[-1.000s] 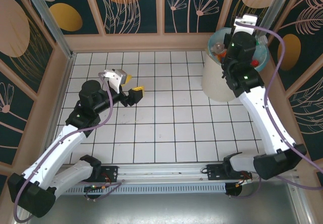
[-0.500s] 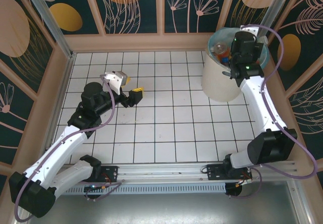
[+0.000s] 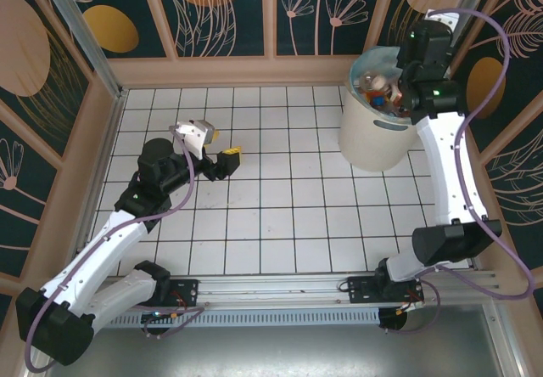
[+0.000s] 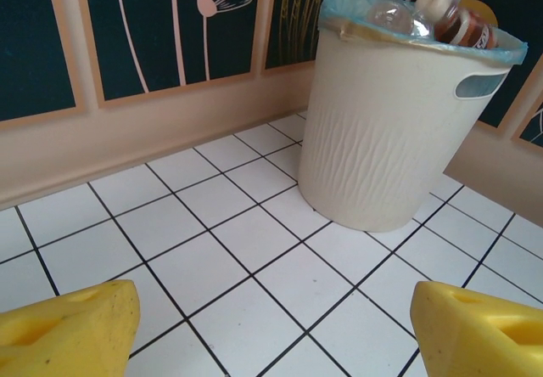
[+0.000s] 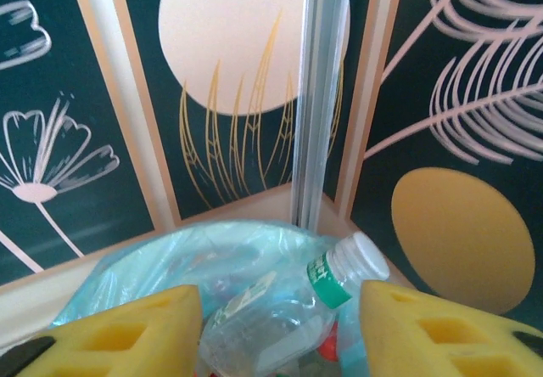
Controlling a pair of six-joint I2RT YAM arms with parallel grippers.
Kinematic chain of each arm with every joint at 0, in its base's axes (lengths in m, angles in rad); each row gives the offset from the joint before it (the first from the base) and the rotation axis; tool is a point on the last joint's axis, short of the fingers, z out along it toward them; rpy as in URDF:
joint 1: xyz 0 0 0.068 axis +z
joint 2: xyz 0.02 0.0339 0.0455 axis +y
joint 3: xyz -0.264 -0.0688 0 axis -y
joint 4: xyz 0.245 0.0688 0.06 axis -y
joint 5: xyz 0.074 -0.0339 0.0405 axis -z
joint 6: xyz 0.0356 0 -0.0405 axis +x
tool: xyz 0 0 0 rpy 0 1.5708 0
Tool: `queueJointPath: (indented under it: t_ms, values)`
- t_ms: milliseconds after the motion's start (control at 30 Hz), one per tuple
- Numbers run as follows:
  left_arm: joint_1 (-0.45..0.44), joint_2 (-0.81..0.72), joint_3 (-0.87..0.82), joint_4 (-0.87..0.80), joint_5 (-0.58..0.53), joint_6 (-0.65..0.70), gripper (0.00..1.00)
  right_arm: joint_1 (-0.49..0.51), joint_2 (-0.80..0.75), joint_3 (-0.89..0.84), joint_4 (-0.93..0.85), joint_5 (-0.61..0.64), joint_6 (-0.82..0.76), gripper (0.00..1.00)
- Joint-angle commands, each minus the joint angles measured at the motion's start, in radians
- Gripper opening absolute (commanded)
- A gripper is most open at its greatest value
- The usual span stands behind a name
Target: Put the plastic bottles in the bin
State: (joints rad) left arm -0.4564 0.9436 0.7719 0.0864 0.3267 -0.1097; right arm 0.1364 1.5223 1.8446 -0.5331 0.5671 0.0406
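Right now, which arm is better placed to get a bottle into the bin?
Right. The right pincer hangs over the bin with a bottle between its fingers; the left pincer is open and empty over the tiles, away from the bin.

Bottles (image 3: 374, 82) crowd the bin (image 3: 369, 142) mouth; tiled floor (image 3: 280, 199) lies open.

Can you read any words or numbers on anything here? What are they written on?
No text here can be read.
The green label round the neck of the clear bottle: white writing, too blurred to read.
The red-brown label on the top bottle sticking out of the bin: too small to read.
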Motion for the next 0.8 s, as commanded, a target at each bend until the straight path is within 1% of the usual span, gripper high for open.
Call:
queueJointPath:
  t_ms: [0,67,200,300,367,467,633,767]
  values:
    - [0.002,-0.002,-0.011,0.03,-0.017,-0.002,0.83,-0.018,0.017,-0.11,-0.039,-0.035,0.042,0.45]
    - [0.003,-0.004,-0.013,0.026,-0.02,0.002,0.83,-0.021,0.005,-0.201,-0.019,-0.052,0.062,0.41]
    - [0.003,-0.003,-0.017,0.022,-0.021,0.005,0.83,-0.034,-0.025,-0.363,0.034,-0.1,0.096,0.4]
    - [0.002,0.004,-0.014,0.02,-0.018,0.005,0.83,-0.061,-0.026,-0.409,0.053,-0.171,0.116,0.38]
    - [0.003,0.006,-0.011,0.018,-0.017,0.003,0.83,-0.073,-0.016,-0.397,0.046,-0.197,0.125,0.38]
    - [0.003,0.004,-0.014,0.017,-0.018,0.002,0.83,-0.073,-0.018,-0.334,0.038,-0.195,0.135,0.38]
    - [0.003,0.004,-0.013,0.013,-0.03,0.005,0.83,-0.085,-0.041,-0.236,0.115,-0.075,0.143,0.44]
    - [0.003,0.004,-0.013,0.009,-0.033,0.007,0.83,-0.14,-0.065,-0.251,0.214,-0.093,0.173,0.53]
